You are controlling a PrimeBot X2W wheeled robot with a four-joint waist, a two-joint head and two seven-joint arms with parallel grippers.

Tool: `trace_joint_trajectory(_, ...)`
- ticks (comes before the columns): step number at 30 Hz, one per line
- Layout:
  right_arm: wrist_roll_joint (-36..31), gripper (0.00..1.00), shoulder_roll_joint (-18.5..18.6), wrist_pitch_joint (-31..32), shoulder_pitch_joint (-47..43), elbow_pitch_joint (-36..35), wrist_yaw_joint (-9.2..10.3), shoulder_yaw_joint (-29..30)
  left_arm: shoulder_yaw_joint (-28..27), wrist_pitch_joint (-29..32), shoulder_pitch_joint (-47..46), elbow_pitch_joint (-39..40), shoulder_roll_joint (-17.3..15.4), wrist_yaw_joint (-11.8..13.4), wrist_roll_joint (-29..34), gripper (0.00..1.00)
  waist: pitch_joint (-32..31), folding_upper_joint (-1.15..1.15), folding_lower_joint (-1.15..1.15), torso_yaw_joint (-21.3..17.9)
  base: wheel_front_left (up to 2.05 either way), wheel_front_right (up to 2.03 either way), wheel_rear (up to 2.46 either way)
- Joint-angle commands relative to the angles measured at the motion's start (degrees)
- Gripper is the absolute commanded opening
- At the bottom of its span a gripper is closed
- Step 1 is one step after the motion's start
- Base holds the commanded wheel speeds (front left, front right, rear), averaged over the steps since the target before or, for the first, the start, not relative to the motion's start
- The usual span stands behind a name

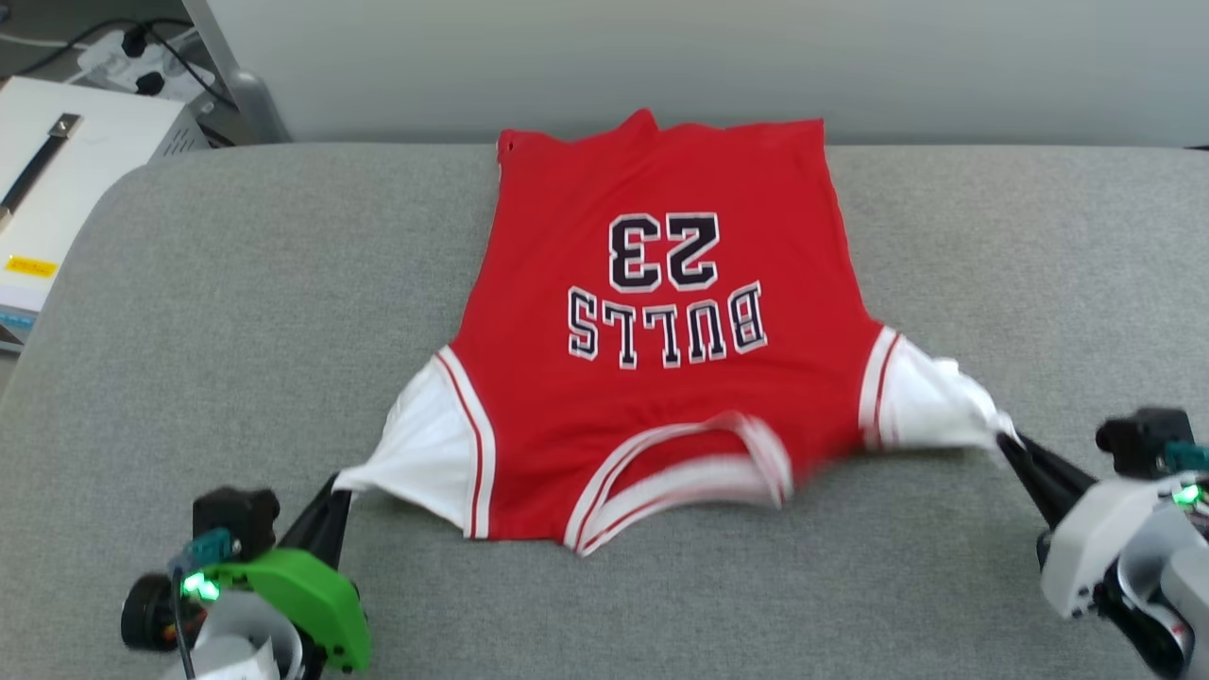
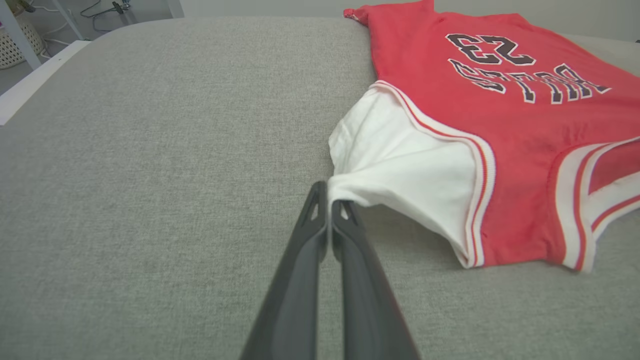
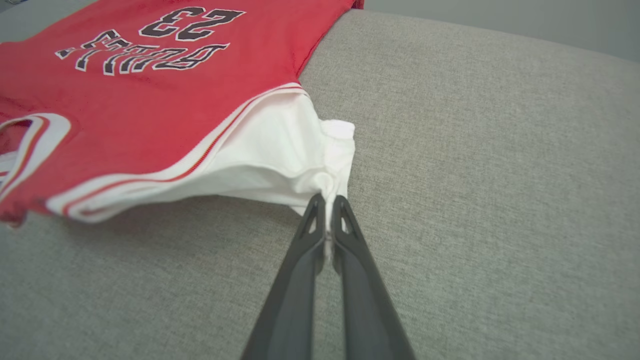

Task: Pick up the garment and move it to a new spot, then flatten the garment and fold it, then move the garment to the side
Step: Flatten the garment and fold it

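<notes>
The red jersey T-shirt [image 1: 652, 397] [image 2: 505, 150] [image 3: 150, 110] lies flat in the middle of the grey tabletop [image 1: 236, 312], with the printed side up. Its neck hole [image 1: 680, 467] is on the side close to the robot. Its bottom edge is at the far side of the tabletop. From the head view the black words "BULLS 23" [image 1: 661, 293] look upside down.

The left claw [image 1: 340, 484] [image 2: 330, 197] is pressed together and pinches the tip of the left-side sleeve [image 1: 425, 453] [image 2: 395, 160]. The right claw [image 1: 1006, 439] [image 3: 327, 200] is pressed together too and pinches the tip of the right-side sleeve [image 1: 930, 401] [image 3: 280, 150]. Both white sleeves are pulled out to the sides, so the top of the shirt is stretched wide between the two claws.

A white box [image 1: 66, 179] sits past the far left corner of the tabletop.
</notes>
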State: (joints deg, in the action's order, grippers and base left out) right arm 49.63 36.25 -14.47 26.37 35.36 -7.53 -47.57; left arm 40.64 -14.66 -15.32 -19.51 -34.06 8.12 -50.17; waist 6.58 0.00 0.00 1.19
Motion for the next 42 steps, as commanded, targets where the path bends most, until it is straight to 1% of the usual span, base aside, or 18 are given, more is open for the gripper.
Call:
trace_joint_trajectory(1, 0.3, 0.0, 0.43, -0.46, -2.26, -0.41, 0.04, 1.04, -0.35, -0.33, 2.18, 0.6, -0.5, 0.9, -1.2, 0.0, -1.58, 0.0, 0.0, -0.31, 0.0, 0.0, 0.0)
trace_joint_trajectory(6, 0.19, 0.0, 1.58, -0.5, -10.57, -2.5, 0.04, 6.17, -2.3, -0.33, 8.29, 2.63, -0.91, 2.91, -1.95, 0.0, -2.71, 0.0, 0.0, -0.27, 0.0, 0.0, 0.0)
trace_joint_trajectory(10, -0.54, 0.0, 2.57, -0.43, -16.95, -4.67, 0.04, 10.0, -4.28, -0.33, 12.76, 4.07, -0.72, 3.59, -2.46, 0.0, -3.1, 0.0, 0.0, -0.3, 0.0, 0.0, 0.0)
trace_joint_trajectory(13, -0.75, 0.0, 2.52, 0.84, -21.07, -6.19, 0.04, 12.13, -4.91, -0.33, 14.97, 4.66, -0.64, 3.72, -2.14, 0.0, -3.16, 0.0, 0.0, -0.13, 0.0, 0.0, 0.0)
trace_joint_trajectory(18, -0.84, 0.0, 1.98, 5.9, -25.56, -8.92, 0.04, 15.32, -5.26, -0.33, 16.13, 4.92, -0.28, 3.65, -1.45, 0.0, -2.89, 0.0, 0.0, 0.15, 0.0, 0.0, 0.0)
trace_joint_trajectory(19, -1.03, 0.02, 1.95, 6.71, -25.9, -9.51, 0.04, 15.86, -5.28, -0.33, 16.12, 4.98, -0.24, 3.57, -1.25, 0.0, -2.81, 0.0, 0.0, 0.19, 0.0, 0.0, 0.0)
trace_joint_trajectory(20, -1.18, 0.35, 1.81, 8.06, -26.15, -10.21, 0.04, 16.46, -5.29, -0.33, 16.03, 5.08, -0.16, 3.41, -1.0, 0.0, -2.68, 0.0, 0.0, 0.2, 0.0, 0.0, 0.0)
trace_joint_trajectory(21, -1.4, 0.92, 1.77, 9.11, -26.16, -11.04, 0.04, 16.81, -5.34, -0.33, 15.89, 5.18, -0.06, 3.3, -0.76, 0.0, -2.56, 0.0, 0.0, 0.22, 0.0, 0.0, 0.0)
trace_joint_trajectory(22, -1.83, 1.0, 1.8, 9.9, -25.88, -12.13, 0.04, 17.65, -5.23, -0.33, 15.74, 5.25, 0.02, 3.05, -0.52, 0.0, -2.4, 0.0, 0.0, 0.24, 0.0, 0.0, 0.0)
trace_joint_trajectory(27, -4.75, 1.0, 3.6, 12.8, -22.72, -17.94, 0.04, 23.04, -5.8, -0.33, 13.32, 6.46, 1.0, 2.86, 1.32, 0.0, -0.48, 0.0, 0.0, 0.83, 0.0, 0.0, 0.0)
trace_joint_trajectory(31, -7.42, 1.0, 5.5, 15.31, -16.89, -24.49, 0.04, 30.98, -6.35, -0.34, 10.33, 8.67, 2.4, 3.56, 3.59, 0.0, 2.68, 0.0, 0.0, 2.22, 0.0, 0.0, 0.0)
trace_joint_trajectory(34, -9.16, 1.0, 5.87, 18.79, -10.62, -28.55, 0.04, 36.0, -6.64, -0.34, 8.07, 10.59, 3.32, 3.96, 5.29, 0.0, 5.72, 0.0, 0.0, 3.7, 0.0, 0.0, 0.0)
trace_joint_trajectory(37, -9.47, 1.0, 5.01, 25.47, -2.31, -30.61, 0.04, 39.61, -6.96, -0.34, 5.51, 12.75, 4.48, 4.3, 7.14, 0.0, 9.97, 0.0, 0.0, 5.73, 0.0, 0.0, 0.0)
trace_joint_trajectory(38, -9.83, 1.0, 4.96, 27.97, 0.25, -30.55, 0.04, 39.77, -6.97, -0.34, 4.76, 13.34, 4.86, 4.36, 7.75, 0.0, 11.18, 0.0, 0.0, 6.4, 0.0, 0.0, 0.0)
trace_joint_trajectory(42, -10.43, 1.0, 4.19, 41.32, 12.87, -27.41, 0.04, 38.21, -7.06, -0.34, 2.09, 15.81, 6.75, 4.45, 10.28, 0.0, 16.49, 0.0, 0.0, 9.07, 0.0, 0.0, 0.0)
